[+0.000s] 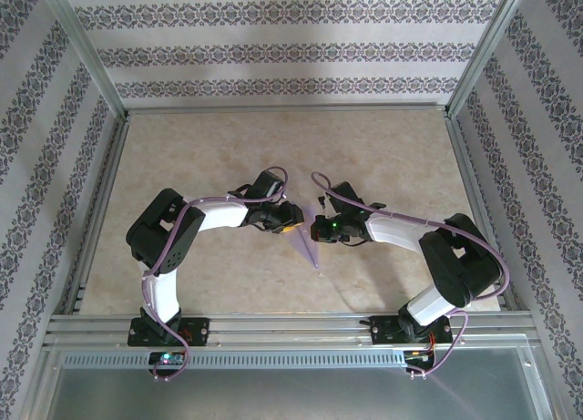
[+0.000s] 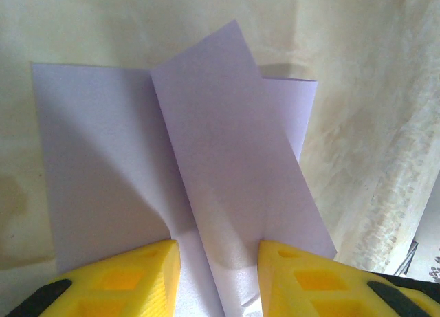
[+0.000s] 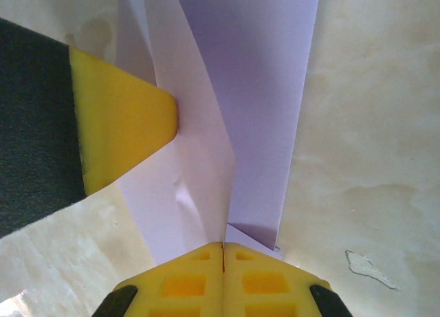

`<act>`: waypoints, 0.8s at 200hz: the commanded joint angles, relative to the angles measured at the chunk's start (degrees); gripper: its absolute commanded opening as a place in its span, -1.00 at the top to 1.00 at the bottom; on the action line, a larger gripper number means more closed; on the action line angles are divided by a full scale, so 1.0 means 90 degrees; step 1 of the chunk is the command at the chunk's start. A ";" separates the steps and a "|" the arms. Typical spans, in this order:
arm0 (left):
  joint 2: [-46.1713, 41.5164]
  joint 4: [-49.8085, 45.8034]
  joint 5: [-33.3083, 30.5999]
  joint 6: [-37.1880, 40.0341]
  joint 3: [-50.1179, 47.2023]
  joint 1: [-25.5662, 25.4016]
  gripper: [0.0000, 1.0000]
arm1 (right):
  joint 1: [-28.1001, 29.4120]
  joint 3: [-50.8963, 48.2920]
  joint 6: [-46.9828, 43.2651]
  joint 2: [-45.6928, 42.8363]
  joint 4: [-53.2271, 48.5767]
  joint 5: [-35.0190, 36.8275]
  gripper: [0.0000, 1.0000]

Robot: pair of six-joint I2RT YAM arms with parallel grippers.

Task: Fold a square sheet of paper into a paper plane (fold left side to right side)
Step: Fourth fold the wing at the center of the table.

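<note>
The thin lavender-purple sheet of paper point(image 1: 308, 249), partly folded, lies at the middle of the beige marbled tabletop point(image 1: 182, 165), between the 2 grippers. From above, its narrow point aims toward 6 o'clock.

The left arm rises from its base at 7 o'clock, elbows outward toward 9 o'clock and bends back in. That puts the left gripper point(image 1: 290, 221) at the paper's 10 o'clock edge. The right arm mirrors it from 5 o'clock, and the right gripper point(image 1: 317, 227) meets the paper at about 1 o'clock.

The left wrist camera shows what the overhead view hides. A long flap of the paper point(image 2: 227, 145) stands raised and tilted toward 11 o'clock over a flat layer. The left gripper point(image 2: 218, 247) has its 2 yellow fingers apart, 1 on each side of the flap. They do not squeeze it.

In the right wrist view, the right gripper point(image 3: 223, 248) is clenched, and a crease of the paper point(image 3: 254, 90) runs into the seam. A left finger point(image 3: 130, 124) touches the paper at 9 o'clock.
</note>
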 commanded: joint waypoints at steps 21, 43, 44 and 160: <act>0.0000 -0.0424 -0.0199 0.0130 0.0017 -0.0044 0.27 | -0.0056 0.0095 -0.0176 0.0182 -0.0112 0.0160 1.00; -0.0008 -0.0418 -0.0210 0.0135 0.0020 -0.0043 0.27 | -0.0056 0.0104 -0.0181 0.0250 -0.0117 0.0198 1.00; -0.0002 -0.0417 -0.0209 0.0135 0.0018 -0.0043 0.28 | -0.0056 0.0104 -0.0174 0.0256 -0.0117 0.0199 1.00; 0.0018 -0.0440 -0.0202 0.0145 0.0057 -0.0043 0.27 | -0.0036 0.0222 -0.0274 0.0449 -0.0244 0.0377 1.00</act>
